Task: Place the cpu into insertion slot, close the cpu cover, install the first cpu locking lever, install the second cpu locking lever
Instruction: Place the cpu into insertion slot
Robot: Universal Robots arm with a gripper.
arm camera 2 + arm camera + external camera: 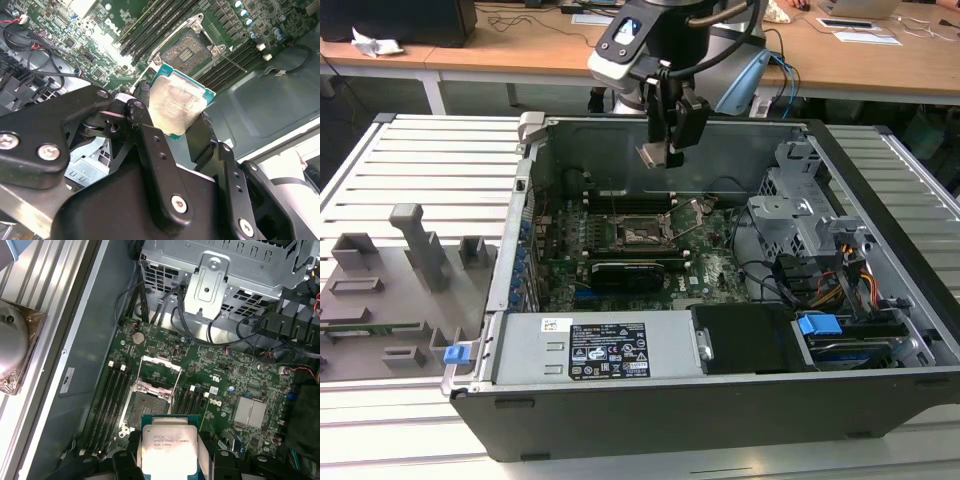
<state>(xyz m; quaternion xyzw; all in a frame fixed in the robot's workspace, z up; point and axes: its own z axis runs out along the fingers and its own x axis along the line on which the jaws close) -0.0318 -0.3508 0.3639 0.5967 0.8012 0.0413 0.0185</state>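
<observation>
My gripper [660, 155] hangs above the open computer case, shut on the cpu [657, 154], a flat square chip with a silver top and a green rim. In both wrist views the cpu [176, 105] [169, 447] sits between the black fingers [201, 132], held by opposite edges. The insertion slot [145, 410] [189, 50] [642, 235] lies below on the green motherboard, its dark pin grid bare. The cpu cover [161, 371] stands lifted off the slot on the side away from me. The chip is well above the slot and touches nothing else.
A long black card [630, 270] lies on the board beside the slot, nearer the power supply [600, 350]. Memory slots [112, 395] flank the socket. A metal drive cage [800, 215] with cables fills the exterior view's right. A grey fixture plate [390, 290] lies outside the case.
</observation>
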